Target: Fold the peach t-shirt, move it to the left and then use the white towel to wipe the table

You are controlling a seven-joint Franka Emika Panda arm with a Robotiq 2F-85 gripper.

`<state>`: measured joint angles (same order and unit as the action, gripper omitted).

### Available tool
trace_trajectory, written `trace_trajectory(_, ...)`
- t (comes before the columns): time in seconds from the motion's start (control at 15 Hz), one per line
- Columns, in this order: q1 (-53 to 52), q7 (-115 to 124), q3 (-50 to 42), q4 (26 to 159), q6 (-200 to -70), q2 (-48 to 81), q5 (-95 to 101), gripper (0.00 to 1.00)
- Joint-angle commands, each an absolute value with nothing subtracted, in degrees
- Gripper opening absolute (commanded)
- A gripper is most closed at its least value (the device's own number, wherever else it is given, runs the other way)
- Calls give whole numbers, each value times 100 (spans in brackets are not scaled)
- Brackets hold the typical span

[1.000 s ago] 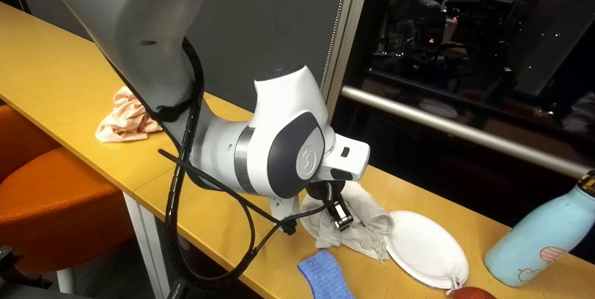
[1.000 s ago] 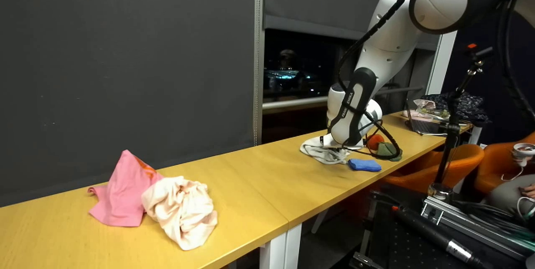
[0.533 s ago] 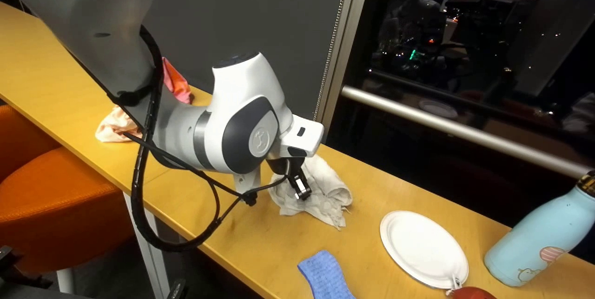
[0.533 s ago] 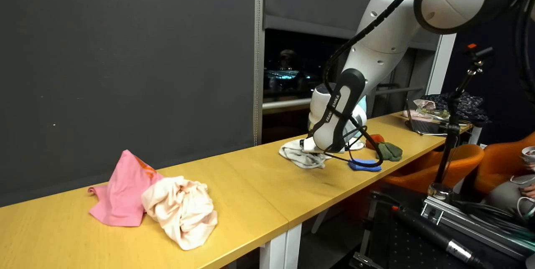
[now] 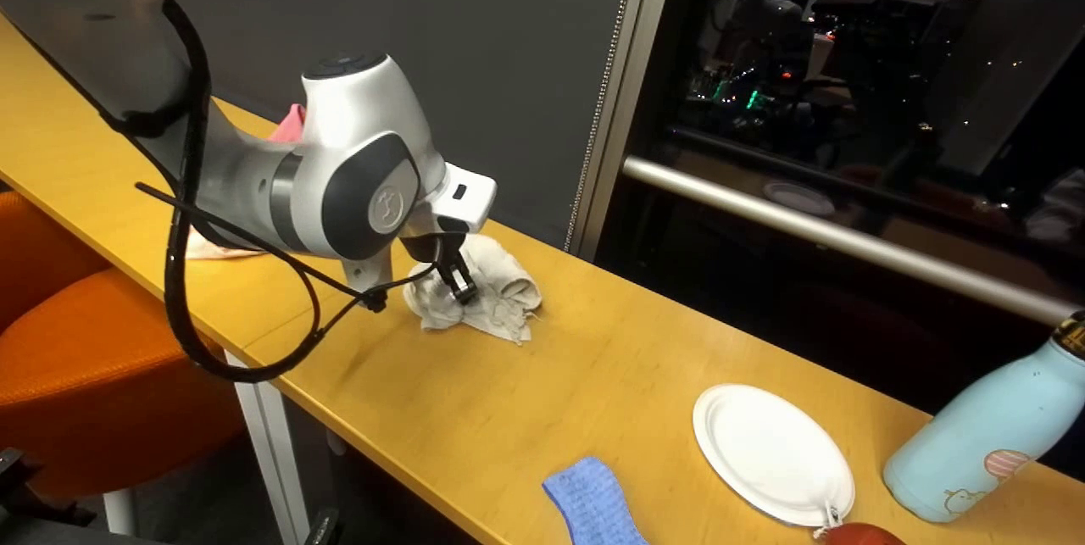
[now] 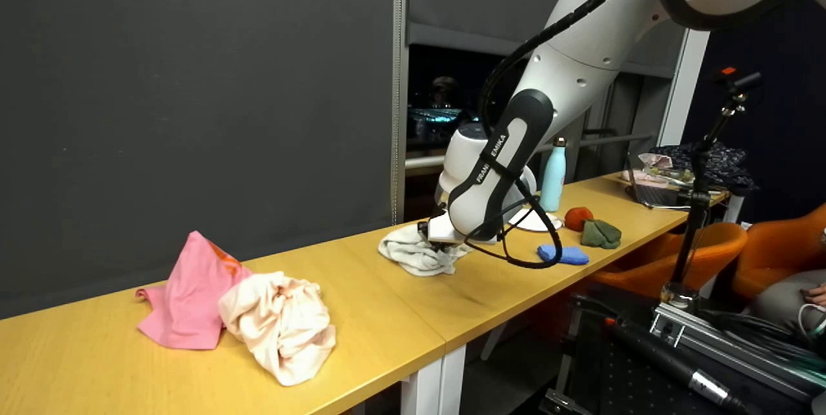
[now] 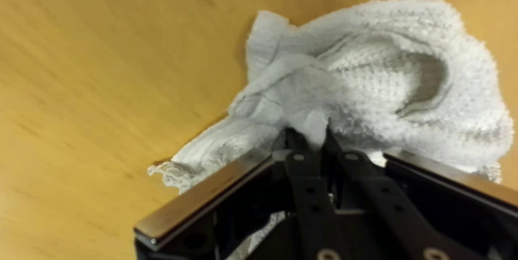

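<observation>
Starting at the left of an exterior view with a pink cloth (image 6: 192, 304), then meeting the peach shirt (image 6: 281, 326), touching the pink cloth and lying bunched on the table (image 6: 377, 331). Would count the move to the left as done. Would not vouch for the folding: looks more like a loose heap than a neat fold. Going right along the table, finding the white towel (image 6: 413, 256), crumpled, being dragged by the gripper and well apart from the shirt. Can see in the wrist view the gripper (image 7: 310, 132), pressed nearly together, with a gathered fold of the towel pinched in between. Would take wiping as the step in hand, the last one named. Cannot tell the share of table wiped so far. Farther right, noting a bottle (image 6: 554, 177), a blue cloth (image 6: 573, 255) and a green cloth (image 6: 601, 234); probably leaving some table near those to wipe.
</observation>
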<state>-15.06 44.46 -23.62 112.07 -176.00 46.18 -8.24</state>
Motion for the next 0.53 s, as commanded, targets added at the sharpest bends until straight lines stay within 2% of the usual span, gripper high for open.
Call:
trace_trajectory(0.0, -1215, 3833, -1581, 11245, -17849, 4164, -909, 3)
trace_trajectory(0.47, -111, 2455, 376, 11341, -17900, 3899, -1146, 3)
